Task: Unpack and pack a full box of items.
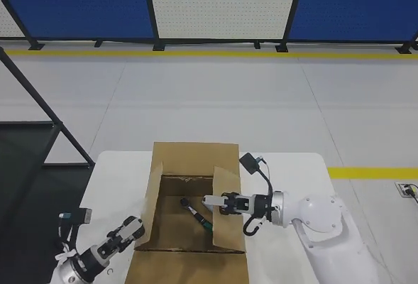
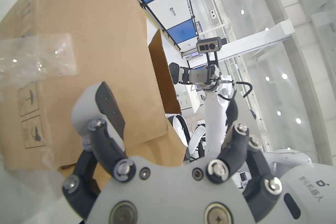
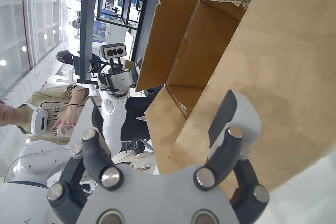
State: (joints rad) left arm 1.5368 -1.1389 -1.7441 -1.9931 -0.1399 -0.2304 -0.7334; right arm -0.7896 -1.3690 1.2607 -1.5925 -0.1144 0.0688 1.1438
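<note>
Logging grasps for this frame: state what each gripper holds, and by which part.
Nothing is held. The left gripper is open beside the box; the right gripper is open, with the edge of a flap between its fingers, unclamped.

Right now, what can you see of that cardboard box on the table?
The cardboard box is plain brown corrugated board. It stands upright on the white table with the front and back flaps folded open, the left flap standing up and the right flap tilted in over the opening. A slim dark item with a green part lies on its floor. A clear plastic film lies against its outer wall. The open right gripper is at the right flap, whose edge seems to lie between its fingers. The open left gripper is beside the left wall, apart.
</note>
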